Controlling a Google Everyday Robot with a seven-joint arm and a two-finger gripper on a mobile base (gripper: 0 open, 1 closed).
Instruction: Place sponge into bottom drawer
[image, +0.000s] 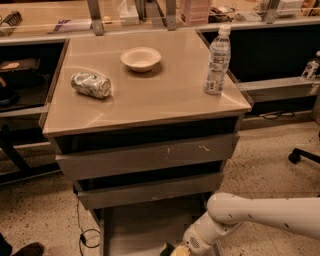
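The bottom drawer (142, 227) of the grey cabinet is pulled open, and its flat grey floor shows below the two closed drawer fronts. My gripper (176, 252) is low over the drawer's front right part, mostly cut off by the bottom edge of the camera view. It is shut on the sponge (169, 248). Only the sponge's dark green top and a strip of pale yellow foam show at that edge. My white arm (260, 212) reaches in from the right.
On the cabinet top (150, 95) lie a crushed silver can (91, 84), a white bowl (141, 58) and an upright water bottle (217, 60). A black cable (82, 235) hangs left of the drawer. A chair base (302, 155) stands at the right.
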